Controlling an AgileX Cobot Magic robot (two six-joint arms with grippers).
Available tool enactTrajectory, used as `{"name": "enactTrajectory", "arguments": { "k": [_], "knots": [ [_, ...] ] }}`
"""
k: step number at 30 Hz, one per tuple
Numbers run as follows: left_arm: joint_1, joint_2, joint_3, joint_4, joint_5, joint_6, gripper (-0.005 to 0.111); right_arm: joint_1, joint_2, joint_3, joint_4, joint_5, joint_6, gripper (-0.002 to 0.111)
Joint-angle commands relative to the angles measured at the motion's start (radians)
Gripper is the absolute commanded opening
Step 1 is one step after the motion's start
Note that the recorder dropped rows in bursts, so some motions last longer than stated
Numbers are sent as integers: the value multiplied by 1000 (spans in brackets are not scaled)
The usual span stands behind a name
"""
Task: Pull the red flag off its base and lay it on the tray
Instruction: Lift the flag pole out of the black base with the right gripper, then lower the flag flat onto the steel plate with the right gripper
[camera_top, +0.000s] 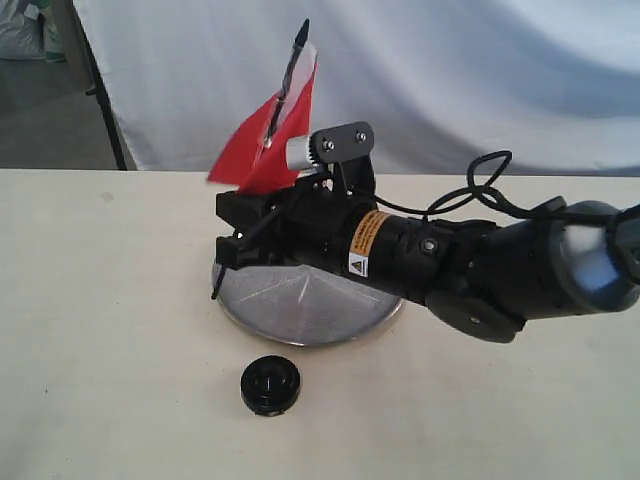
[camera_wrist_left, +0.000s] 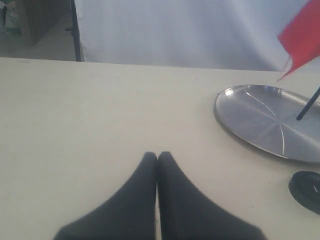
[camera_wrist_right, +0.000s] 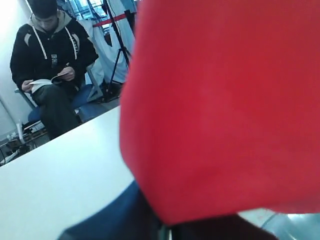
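Observation:
My right gripper (camera_top: 238, 228) is shut on the thin black stick of the red flag (camera_top: 268, 140), holding it tilted just over the left part of the silvery tray (camera_top: 310, 312). The stick's lower tip (camera_top: 214, 294) hangs at the tray's left rim. The round black base (camera_top: 270, 385) lies bare on the table in front of the tray. In the right wrist view red cloth (camera_wrist_right: 225, 100) hides most of the gripper (camera_wrist_right: 167, 232). My left gripper (camera_wrist_left: 157, 156) is shut on nothing, well above the table, with the tray (camera_wrist_left: 250, 107), the flag (camera_wrist_left: 302, 37) and the base (camera_wrist_left: 307, 187) off to one side.
A white cloth backdrop (camera_top: 450, 70) hangs behind the table's far edge, with a black stand leg (camera_top: 105, 100) at its left. A seated person (camera_wrist_right: 50, 65) shows beyond the table in the right wrist view. The right arm's cable (camera_top: 480, 190) loops above its wrist.

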Motion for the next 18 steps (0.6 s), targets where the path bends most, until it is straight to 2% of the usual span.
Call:
{"name": "enactTrajectory", "arguments": {
  "k": [1,4,8,18],
  "knots": [
    [3,-3,3,-10,-1,-2,0,-2,-1,-19,104,95,-64,0],
    [3,-3,3,-10,-1,-2,0,-2,27,-28,347,203,-175,0],
    [3,-3,3,-10,-1,-2,0,-2,119,-46,579,194,-261,0],
    [3,-3,3,-10,-1,-2,0,-12,327,-219,572,229,-146,0]
  ]
}}
